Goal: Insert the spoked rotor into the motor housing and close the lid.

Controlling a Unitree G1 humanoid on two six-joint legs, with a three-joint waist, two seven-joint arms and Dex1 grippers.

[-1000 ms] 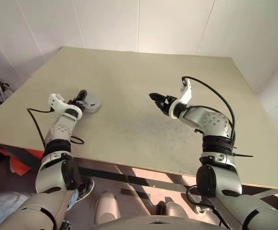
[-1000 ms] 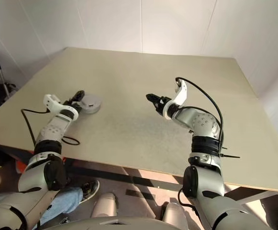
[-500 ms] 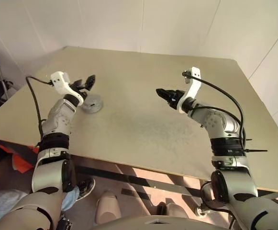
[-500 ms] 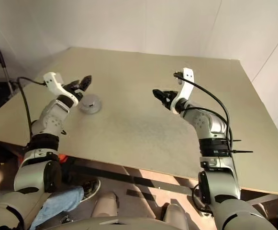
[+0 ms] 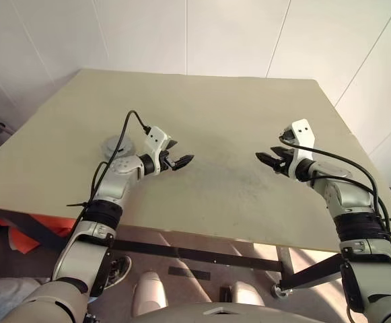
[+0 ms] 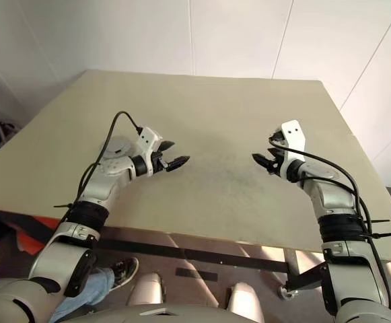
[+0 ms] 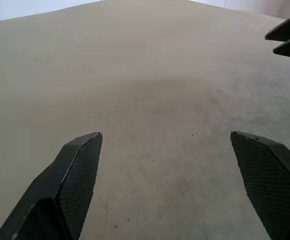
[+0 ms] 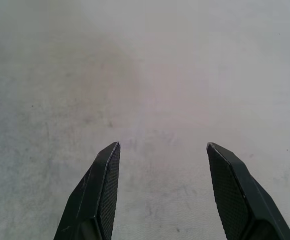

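Beige table (image 5: 235,108), 2 open empty pincers (left (image 5: 184,161), right (image 5: 265,160)) above.

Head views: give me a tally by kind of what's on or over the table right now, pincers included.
round grey metal part: 1 (lying on the table, partly hidden behind the left arm)
pincers: 2 (left pincer and right pincer, both open with nothing between the fingers)
Total: 3
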